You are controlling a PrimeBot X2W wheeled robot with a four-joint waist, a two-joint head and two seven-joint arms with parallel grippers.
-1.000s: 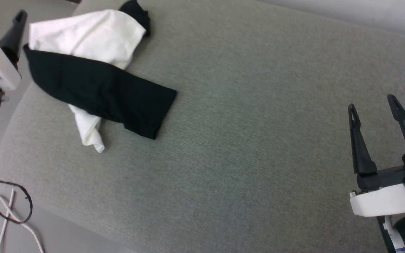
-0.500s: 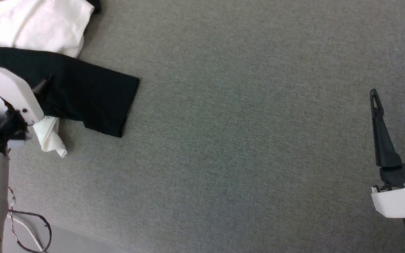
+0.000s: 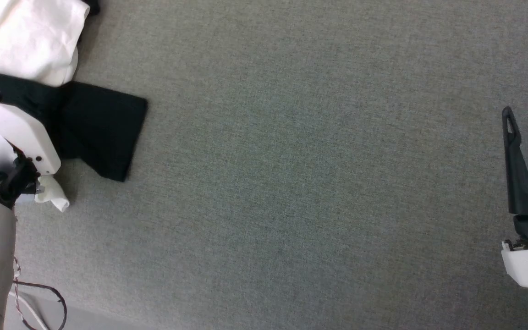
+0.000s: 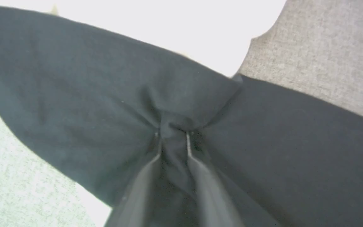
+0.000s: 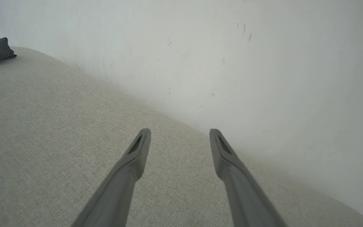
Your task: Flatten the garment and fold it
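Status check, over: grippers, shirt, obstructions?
Left gripper pinched on black sleeve of shirt. Right gripper open over grey upholstery, apart from shirt. Shirt bunched, not flattened. Loose cables off the upholstery.

Garment on cushion, far left

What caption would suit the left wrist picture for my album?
Left gripper pinching a bunched fold of the soft white shirt's black sleeve, with the grey woven surface beyond.
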